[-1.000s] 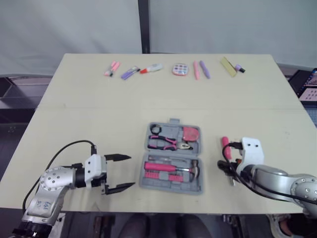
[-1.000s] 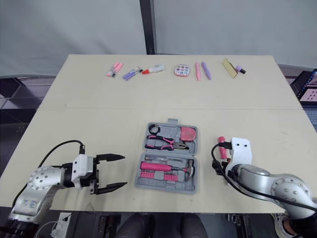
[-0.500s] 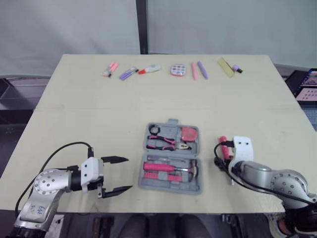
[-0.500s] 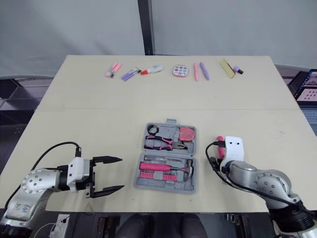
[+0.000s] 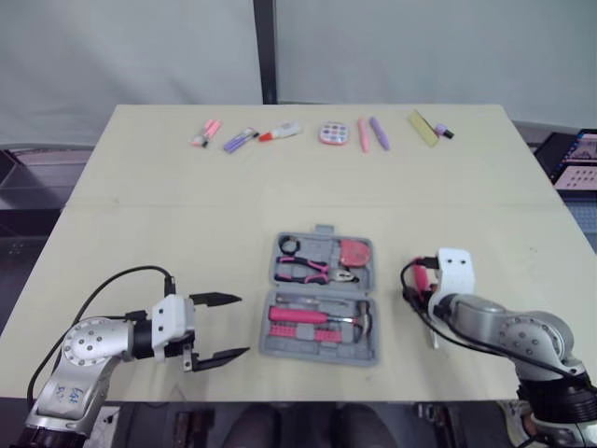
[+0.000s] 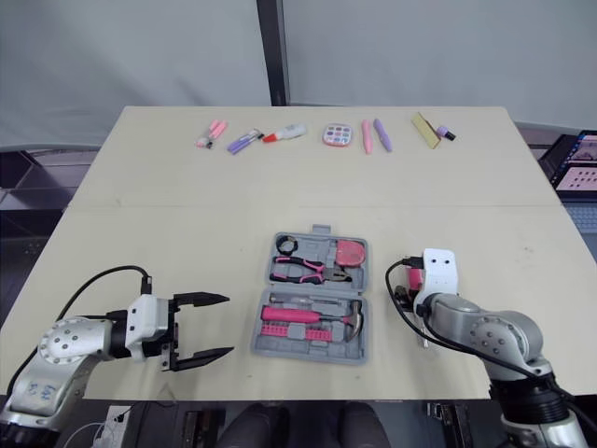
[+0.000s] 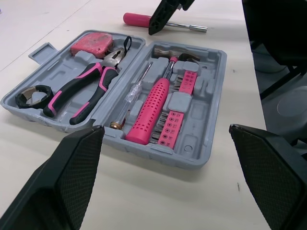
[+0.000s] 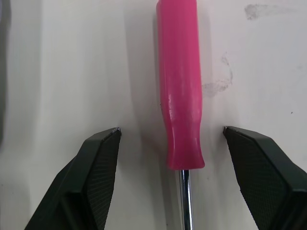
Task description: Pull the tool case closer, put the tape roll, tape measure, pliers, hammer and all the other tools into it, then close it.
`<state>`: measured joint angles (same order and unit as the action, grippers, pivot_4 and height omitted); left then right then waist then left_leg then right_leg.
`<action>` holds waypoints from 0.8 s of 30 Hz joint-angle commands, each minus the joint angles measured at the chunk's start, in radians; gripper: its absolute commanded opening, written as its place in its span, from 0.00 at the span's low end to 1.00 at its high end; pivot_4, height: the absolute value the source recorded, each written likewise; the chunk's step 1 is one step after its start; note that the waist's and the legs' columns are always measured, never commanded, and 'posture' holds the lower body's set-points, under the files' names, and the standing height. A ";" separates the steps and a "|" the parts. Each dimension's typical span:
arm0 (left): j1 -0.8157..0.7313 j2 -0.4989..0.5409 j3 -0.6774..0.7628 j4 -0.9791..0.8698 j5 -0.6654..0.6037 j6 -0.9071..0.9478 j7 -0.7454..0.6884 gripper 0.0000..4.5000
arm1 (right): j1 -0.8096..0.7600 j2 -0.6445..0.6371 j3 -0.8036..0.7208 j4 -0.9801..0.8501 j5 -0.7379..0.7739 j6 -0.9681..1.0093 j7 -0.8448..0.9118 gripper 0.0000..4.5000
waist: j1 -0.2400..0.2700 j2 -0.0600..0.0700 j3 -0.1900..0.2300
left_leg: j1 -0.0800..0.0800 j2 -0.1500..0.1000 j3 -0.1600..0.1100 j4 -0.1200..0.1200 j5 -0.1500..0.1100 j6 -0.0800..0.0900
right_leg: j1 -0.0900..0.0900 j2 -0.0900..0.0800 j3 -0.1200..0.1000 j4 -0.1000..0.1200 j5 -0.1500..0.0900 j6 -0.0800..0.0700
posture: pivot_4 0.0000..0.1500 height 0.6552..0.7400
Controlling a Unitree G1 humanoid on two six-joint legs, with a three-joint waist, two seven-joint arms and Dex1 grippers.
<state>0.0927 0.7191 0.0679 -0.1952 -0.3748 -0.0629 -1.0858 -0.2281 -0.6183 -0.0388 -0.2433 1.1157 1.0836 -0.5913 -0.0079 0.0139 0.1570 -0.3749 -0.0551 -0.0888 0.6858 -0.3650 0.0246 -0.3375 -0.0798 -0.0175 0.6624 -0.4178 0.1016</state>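
Observation:
The grey tool case (image 5: 322, 301) lies open at the table's near middle. In it sit a black tape roll (image 5: 293, 245), pink-handled pliers (image 5: 306, 269), a pink tape measure (image 5: 355, 252) and a pink hammer (image 5: 319, 315). A pink-handled screwdriver (image 8: 180, 96) lies on the table just right of the case. My right gripper (image 8: 171, 129) hangs over it, open, one finger on each side of the handle and not touching it. My left gripper (image 5: 241, 326) is open, left of the case, pointing at it, nothing between its fingers.
A row of small items lies along the far edge: pink markers (image 5: 205, 133), a purple marker (image 5: 240, 140), a white tube (image 5: 280, 132), a round palette (image 5: 331, 134), two pens (image 5: 370, 133) and a yellow strip (image 5: 424, 127). A laptop (image 5: 576, 159) stands off the table's right side.
My right gripper has shifted a little to the left and away, onto the screwdriver's handle. My left gripper has drawn back slightly to the left. The case has stayed put.

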 commanded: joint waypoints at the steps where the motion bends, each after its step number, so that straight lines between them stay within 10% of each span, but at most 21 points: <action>1: 0.002 0.007 0.015 -0.035 -0.006 -0.001 0.003 1.00 | 0.000 0.019 -0.043 0.013 -0.057 0.037 0.021 0.80 | 0.000 0.000 0.000 | 0.000 0.000 0.000 0.000 0.000 0.000 | 0.000 0.000 0.000 0.000 0.000 0.000 | 1.00 0.69; 5: 0.002 0.006 0.013 -0.033 -0.004 -0.003 0.004 1.00 | 0.000 0.050 -0.076 0.005 -0.096 0.077 0.039 0.62 | 0.000 0.000 0.000 | 0.000 0.000 0.000 0.000 0.000 0.000 | 0.000 0.000 0.001 0.000 0.000 0.000 | 1.00 0.69; 10: 0.001 0.004 0.009 -0.029 -0.003 -0.006 0.003 1.00 | 0.000 0.091 -0.112 -0.009 -0.143 0.121 0.056 0.11 | 0.003 0.000 0.000 | 0.001 -0.001 0.000 -0.001 0.000 0.000 | 0.000 0.000 0.001 0.001 0.000 0.000 | 1.00 0.69; 24: -0.012 -0.004 -0.002 0.007 -0.001 -0.024 -0.011 1.00 | -0.094 0.018 -0.185 -0.118 -0.180 0.354 0.234 0.09 | 0.002 0.002 0.001 | 0.001 -0.002 0.000 -0.002 0.000 0.000 | -0.001 -0.001 0.002 0.001 0.000 0.000 | 1.00 0.69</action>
<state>0.0877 0.7163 0.0594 -0.1810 -0.3728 -0.0688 -1.0917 -0.2875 -0.5608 -0.1941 -0.2958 0.9222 1.3893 -0.4121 -0.0059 0.0161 0.1579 -0.3740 -0.0571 -0.0888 0.6835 -0.3650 0.0246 -0.3386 -0.0805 -0.0151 0.6632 -0.4178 0.1016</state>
